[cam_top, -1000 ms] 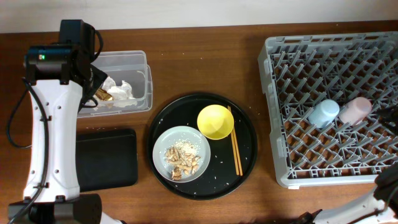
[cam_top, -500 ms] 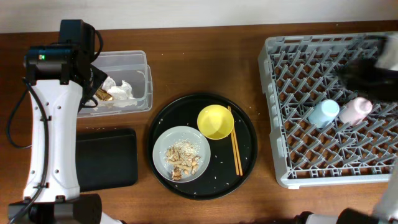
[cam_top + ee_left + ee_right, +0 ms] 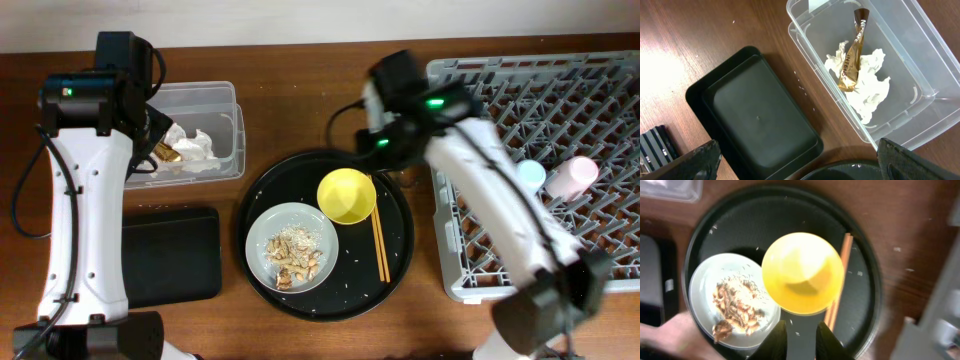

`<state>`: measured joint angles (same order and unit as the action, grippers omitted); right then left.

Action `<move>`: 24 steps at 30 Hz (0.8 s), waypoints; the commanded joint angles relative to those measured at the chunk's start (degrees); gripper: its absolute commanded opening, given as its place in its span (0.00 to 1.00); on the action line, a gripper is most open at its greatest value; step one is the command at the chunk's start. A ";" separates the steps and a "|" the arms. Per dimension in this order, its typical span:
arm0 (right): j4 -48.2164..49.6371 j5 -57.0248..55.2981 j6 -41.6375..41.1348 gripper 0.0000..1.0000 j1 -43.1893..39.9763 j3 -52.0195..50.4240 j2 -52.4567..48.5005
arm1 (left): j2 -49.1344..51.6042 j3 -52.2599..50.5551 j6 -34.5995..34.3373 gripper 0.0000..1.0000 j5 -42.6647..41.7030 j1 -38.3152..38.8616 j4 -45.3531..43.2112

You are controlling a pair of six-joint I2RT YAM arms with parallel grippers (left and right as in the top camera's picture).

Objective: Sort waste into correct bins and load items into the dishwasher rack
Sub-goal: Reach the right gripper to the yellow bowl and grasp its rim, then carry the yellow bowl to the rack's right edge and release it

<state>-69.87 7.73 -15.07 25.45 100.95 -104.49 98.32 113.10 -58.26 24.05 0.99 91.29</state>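
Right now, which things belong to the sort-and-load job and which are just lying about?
Job: clear tub, tissue, brown stick scrap, black rectangular tray, grey bowl, food scraps, yellow bowl, chopsticks, blue cup, pink cup, rack.
Lying about: round black tray.

Big round black tray (image 3: 400, 255) sits just 6 o'clock of centre on the brown wood table (image 3: 300, 110). Pale strip (image 3: 300, 20) at 12 o'clock, probably wall.

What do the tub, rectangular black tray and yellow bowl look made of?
Tub: clear glossy plastic, the table shows through its walls. Rectangular black tray: matte, moulded rounded corners, probably plastic. Yellow bowl: smooth, even colour, soft sheen; plastic or melamine, can't tell.
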 commanded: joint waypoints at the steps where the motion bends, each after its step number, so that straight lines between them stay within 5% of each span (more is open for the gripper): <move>1: 2.80 -5.88 -6.58 0.19 5.46 0.35 -6.69 | -0.85 0.42 -0.35 0.99 0.83 -0.04 0.09; 9: 11.91 -8.46 -12.90 0.31 11.37 0.35 -16.83 | -0.85 0.42 -0.35 0.99 0.81 -0.04 0.09; 24: 12.28 -12.50 -18.88 0.30 12.20 0.20 -22.84 | -0.85 0.42 -0.35 0.99 0.81 -0.04 0.09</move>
<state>-57.21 -3.09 -31.46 37.12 100.92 -125.67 98.32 113.10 -58.26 24.08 0.99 91.29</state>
